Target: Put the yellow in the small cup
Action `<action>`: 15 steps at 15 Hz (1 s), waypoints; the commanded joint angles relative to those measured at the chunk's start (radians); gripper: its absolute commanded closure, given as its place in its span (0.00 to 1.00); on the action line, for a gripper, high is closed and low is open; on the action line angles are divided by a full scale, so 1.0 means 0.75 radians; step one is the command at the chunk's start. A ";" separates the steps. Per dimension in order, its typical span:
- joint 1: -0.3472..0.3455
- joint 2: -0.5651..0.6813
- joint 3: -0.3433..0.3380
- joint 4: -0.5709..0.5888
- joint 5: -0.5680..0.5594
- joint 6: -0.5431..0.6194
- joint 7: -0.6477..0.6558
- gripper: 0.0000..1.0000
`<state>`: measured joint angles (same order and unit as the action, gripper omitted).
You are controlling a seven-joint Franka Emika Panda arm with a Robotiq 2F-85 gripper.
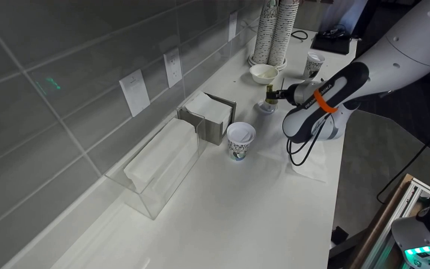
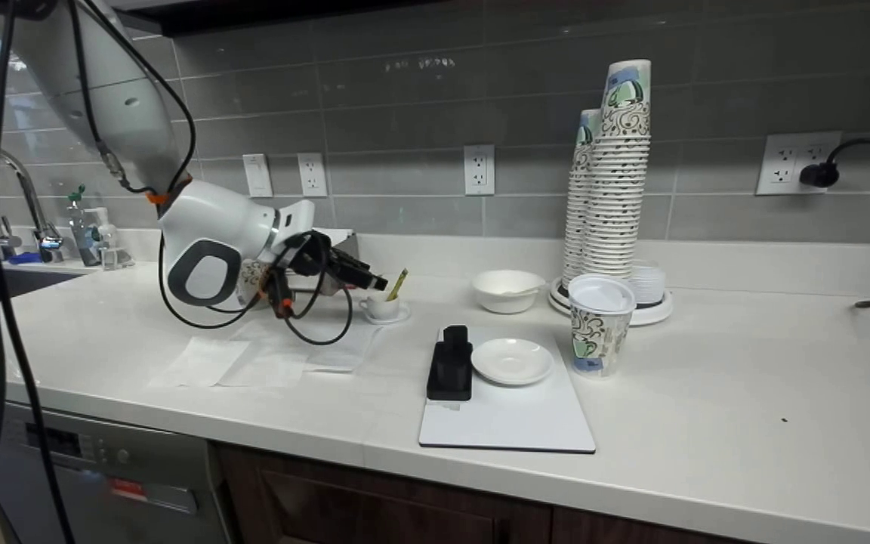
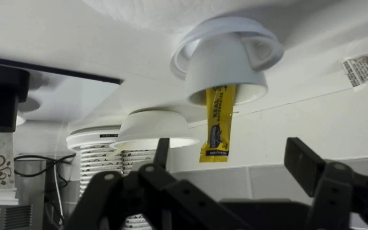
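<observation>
Wrist view: the teacup [image 3: 225, 64] hides one end of the mayonnaise packet [image 3: 218, 123]; the right edge cuts off a printed wrapper [image 3: 363, 68], its text too small for me to read. In an exterior view, my Franka arm [image 2: 205, 219] mostly conceals a napkin dispenser [image 2: 348, 242].

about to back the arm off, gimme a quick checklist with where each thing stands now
1. Gripper open: ok, its fingers stand well apart.
2. Yellow packet in the cup: ok, one end is inside, the other sticks out past the rim.
3. No grip left on the yellow packet: ok, a gap shows on both sides in the wrist view.
4. The cup upright on its saucer: ok.
5. Hidden end touching the bottom: cannot tell, the wall hides it.
</observation>
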<state>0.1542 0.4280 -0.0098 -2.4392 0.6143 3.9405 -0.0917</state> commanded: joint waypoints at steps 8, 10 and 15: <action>0.099 -0.390 -0.011 -0.397 0.198 0.020 -0.438 0.00; 0.145 -0.451 -0.022 -0.424 0.440 -0.047 -0.622 0.00; 0.196 -0.606 0.018 -0.409 0.930 -0.090 -1.028 0.00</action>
<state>0.2803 0.0804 -0.0089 -2.7345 1.1456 3.9206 -0.6943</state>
